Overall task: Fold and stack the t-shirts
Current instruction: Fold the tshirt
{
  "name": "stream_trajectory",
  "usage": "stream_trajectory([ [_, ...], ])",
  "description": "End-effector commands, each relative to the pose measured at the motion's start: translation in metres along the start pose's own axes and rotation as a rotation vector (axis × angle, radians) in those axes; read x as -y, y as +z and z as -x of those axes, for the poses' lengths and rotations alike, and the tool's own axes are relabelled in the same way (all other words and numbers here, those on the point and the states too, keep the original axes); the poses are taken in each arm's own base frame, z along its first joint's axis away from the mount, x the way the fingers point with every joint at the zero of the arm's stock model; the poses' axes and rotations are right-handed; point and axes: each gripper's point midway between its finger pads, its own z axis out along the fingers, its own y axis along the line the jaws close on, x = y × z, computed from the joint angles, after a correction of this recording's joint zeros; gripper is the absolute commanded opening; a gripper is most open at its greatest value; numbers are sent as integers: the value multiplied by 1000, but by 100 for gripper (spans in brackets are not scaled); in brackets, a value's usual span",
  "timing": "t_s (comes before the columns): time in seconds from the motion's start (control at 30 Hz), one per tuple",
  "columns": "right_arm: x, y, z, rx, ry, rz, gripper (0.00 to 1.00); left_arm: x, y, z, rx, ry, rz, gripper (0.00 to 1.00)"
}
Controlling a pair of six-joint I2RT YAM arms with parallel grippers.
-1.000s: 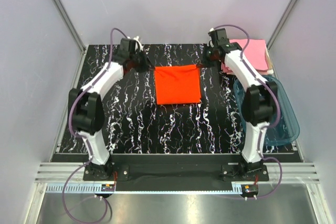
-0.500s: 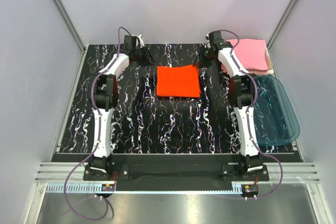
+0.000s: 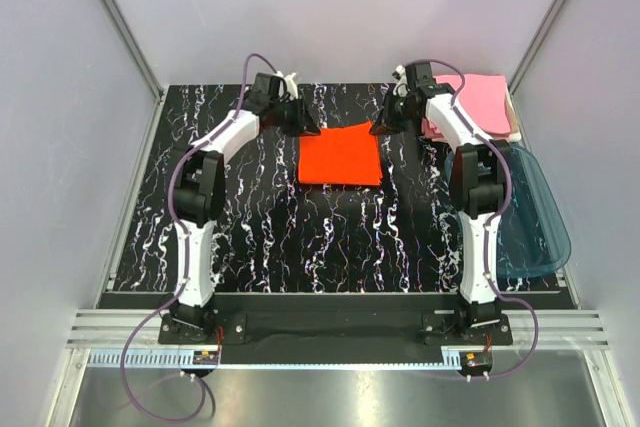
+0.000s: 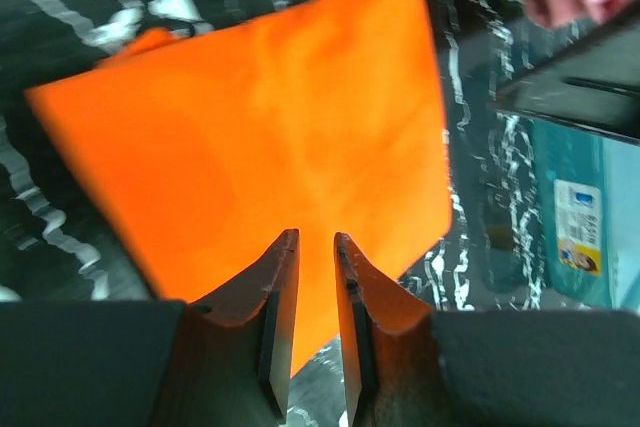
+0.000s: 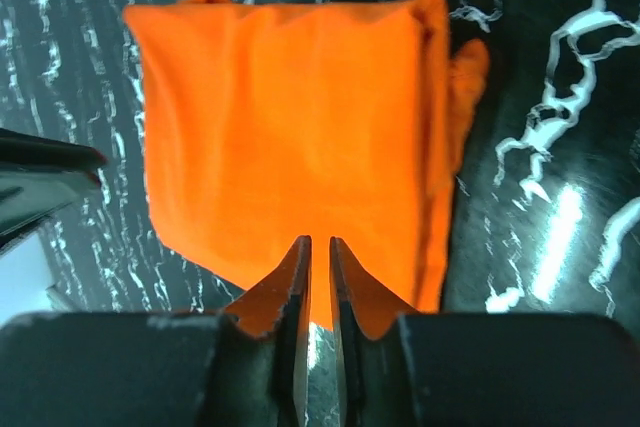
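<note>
**A:** Over the table, from above, what lies where?

**B:** A bright orange-red t-shirt [image 3: 340, 155] of soft cloth, folded to a flat near-square, rests mid-table on the black, white-veined marbled tabletop [image 3: 250, 237]. The left gripper [image 3: 305, 125] hovers at its far-left corner and the right gripper [image 3: 383, 125] at its far-right corner. A stack of light pink t-shirts [image 3: 480, 102], folded flat, sits at the far right, next to a translucent teal plastic tub [image 3: 530, 212].

**A:** And the left wrist view?

**B:** That claw stands narrow, a slim gap with nothing pinched. The orange-red t-shirt [image 4: 260, 147] spreads matte and smooth beneath it.

**A:** The right wrist?

**B:** Much the same: the jaws are a thin slit apart and empty. The shirt shows a thicker, layered fold along one side, with a small tuft poking out at a corner.

**A:** Which step is this?

**B:** The folding looks finished to me, so stacking comes next. That calls for pinching both far corners through all layers, lifting evenly, and carrying the square onto the pink pile. Limp cloth may sag or unfold if one side lags.
</note>
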Motion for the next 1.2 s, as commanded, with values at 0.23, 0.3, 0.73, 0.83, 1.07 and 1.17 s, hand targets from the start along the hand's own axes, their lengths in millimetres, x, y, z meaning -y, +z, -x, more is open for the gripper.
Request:
stream_trajectory([
  [0.23,15,49,38,47,-8,105,18,-41,48,42,73,31,-56,24],
  [0.3,25,56,45,57,17,115,18,-50,52,46,81,21,-65,24],
  [0.73,-6,-4,64,130,25,169,26,22,-27,80,185,98,-182,26],
  [0.83,-15,-19,46,106,35,185,25,44,-37,41,129,103,-209,26],
  [1.07,-15,-11,-24,20,76,224,25,38,-19,-60,-16,56,-166,26],
  [1.17,-5,5,-47,-14,92,223,25,24,-3,-90,-78,32,-125,25],
])
